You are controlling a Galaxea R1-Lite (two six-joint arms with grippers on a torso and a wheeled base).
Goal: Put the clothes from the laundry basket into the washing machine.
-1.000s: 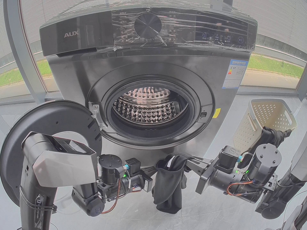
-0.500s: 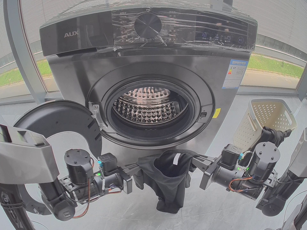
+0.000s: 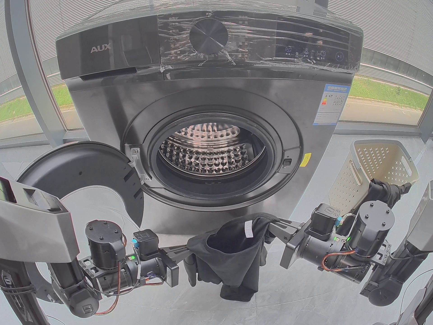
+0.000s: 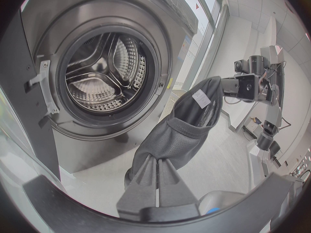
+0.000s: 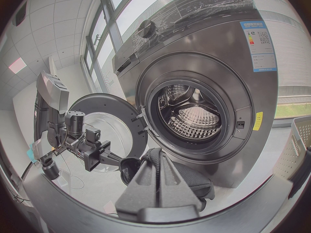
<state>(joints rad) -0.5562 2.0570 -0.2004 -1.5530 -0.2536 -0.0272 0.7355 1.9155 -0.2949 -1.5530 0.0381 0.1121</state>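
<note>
A black garment (image 3: 232,258) hangs stretched between my two grippers, below and in front of the washing machine's open drum (image 3: 212,152). My left gripper (image 3: 188,249) is shut on its left edge, and my right gripper (image 3: 271,225) is shut on its right edge near a white label. The left wrist view has the garment (image 4: 181,130) pinched at my left gripper (image 4: 157,160). In the right wrist view the cloth (image 5: 191,178) bunches around my right gripper (image 5: 157,156). The beige laundry basket (image 3: 381,168) stands at the right with more dark clothing (image 3: 383,192) draped over its rim.
The round machine door (image 3: 76,177) is swung open to the left, just behind my left arm. The pale tiled floor (image 3: 288,294) lies under the hanging garment. Windows run behind the machine.
My left arm has pulled away to the left and slightly up, holding the garment's edge. The cloth has spread from a narrow bundle into a wide open shape. The right arm barely moved.
</note>
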